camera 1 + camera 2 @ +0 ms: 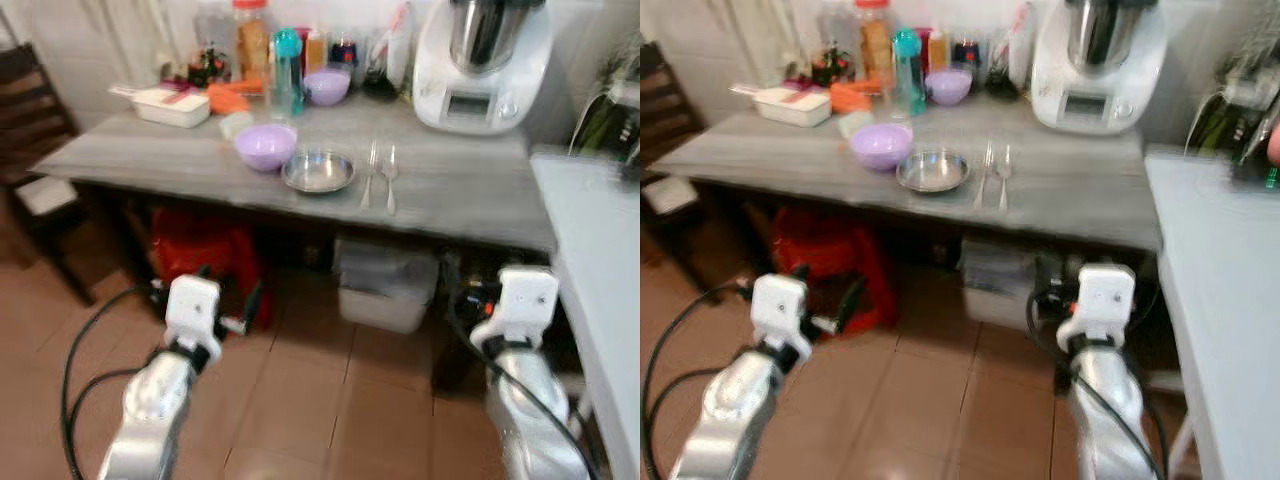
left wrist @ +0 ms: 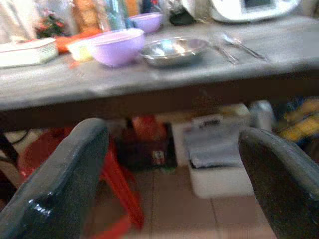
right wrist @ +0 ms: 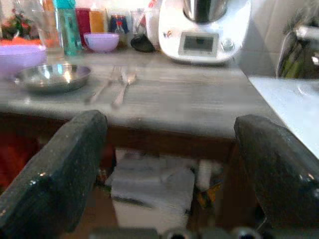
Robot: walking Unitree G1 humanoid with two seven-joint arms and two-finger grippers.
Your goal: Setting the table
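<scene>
Both end effectors hang released, fingers spread, in front of the tabletop (image 1: 450,190): left end effector (image 2: 174,169), right end effector (image 3: 169,164). The steel plate (image 1: 318,171), stiff, light and slippery, sits mid-tabletop beside a purple bowl (image 1: 265,146); pinch its rim. Fork (image 1: 369,172) and spoon (image 1: 390,176) lie right: thin, grasp mid-handle.

The whole scene is motion-blurred. The fork and spoon (image 1: 381,176) smear together; bottles (image 1: 252,40) at twelve o'clock are cropped; the chair (image 1: 30,150) at nine o'clock is cut off.

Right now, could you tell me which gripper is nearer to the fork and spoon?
Right. The right gripper sits in front of the table edge, just right of the fork and spoon; the left gripper is farther off, in front of the purple bowl.
</scene>
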